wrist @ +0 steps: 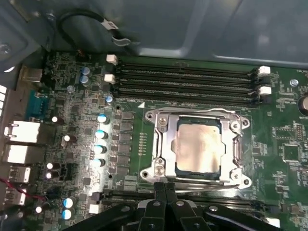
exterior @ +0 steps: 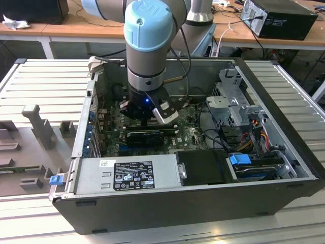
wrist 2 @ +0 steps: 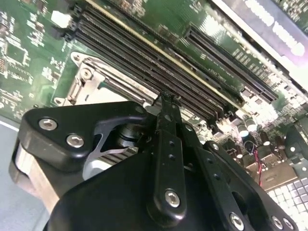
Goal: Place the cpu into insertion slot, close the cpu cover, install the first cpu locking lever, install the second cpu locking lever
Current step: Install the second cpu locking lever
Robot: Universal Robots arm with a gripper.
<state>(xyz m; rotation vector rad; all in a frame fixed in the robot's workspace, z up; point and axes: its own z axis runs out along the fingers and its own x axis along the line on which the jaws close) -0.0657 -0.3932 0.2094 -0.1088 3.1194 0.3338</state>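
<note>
Here the chip (wrist: 198,149) lies flat in the socket (wrist: 163,144) on the green board (wrist: 77,144), with the metal cover (wrist: 197,118) folded down over it so the silver top shows through the window. The claw (wrist: 165,186) hangs right at the near edge of the cover frame, its two fingertips pressed together and holding nothing. In the exterior view the claw (exterior: 149,118) sits low inside the computer case (exterior: 167,203), over the board. The socket is square, its edges running parallel to the long memory slots (wrist: 187,79) beyond it.
</note>
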